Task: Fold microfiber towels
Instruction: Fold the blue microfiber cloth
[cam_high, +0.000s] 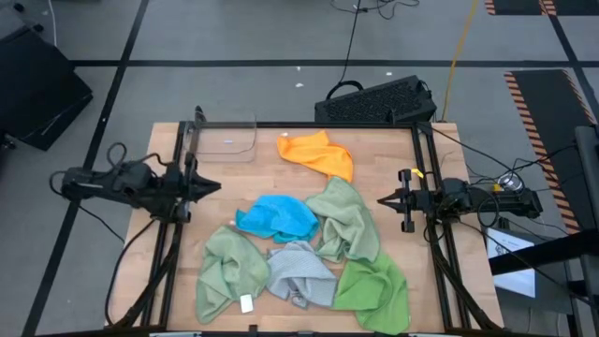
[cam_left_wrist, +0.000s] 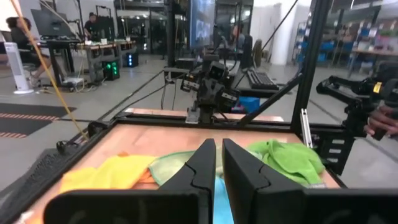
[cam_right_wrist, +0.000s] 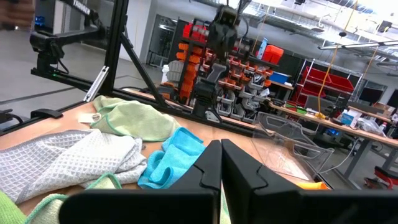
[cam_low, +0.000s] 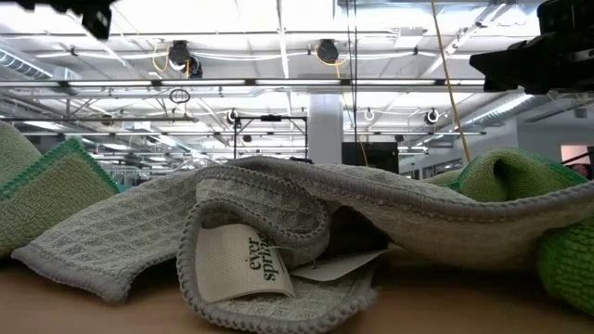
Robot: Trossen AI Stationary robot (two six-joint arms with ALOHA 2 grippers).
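Note:
Six microfiber towels lie crumpled on the wooden table point(cam_high: 178, 281). The orange one point(cam_high: 318, 153) is farthest back. The bright blue one point(cam_high: 276, 217) is in the middle, with a sage green one point(cam_high: 344, 220) to its right. Along the near edge lie a second sage green one point(cam_high: 229, 271), the light grey one point(cam_high: 299, 273) and the bright green one point(cam_high: 374, 285). My left gripper point(cam_high: 211, 187) hovers shut at the table's left edge, pointing level toward the towels point(cam_left_wrist: 218, 146). At the right edge my right gripper point(cam_high: 384, 199) is shut and also points inward point(cam_right_wrist: 221, 146). Neither touches a towel.
A clear plastic tray point(cam_high: 229, 139) sits at the table's far left corner. A black frame point(cam_high: 423, 168) runs along the table's sides. The grey towel's white label point(cam_low: 246, 264) faces the near edge. A black crate point(cam_high: 379, 101) stands beyond the far edge.

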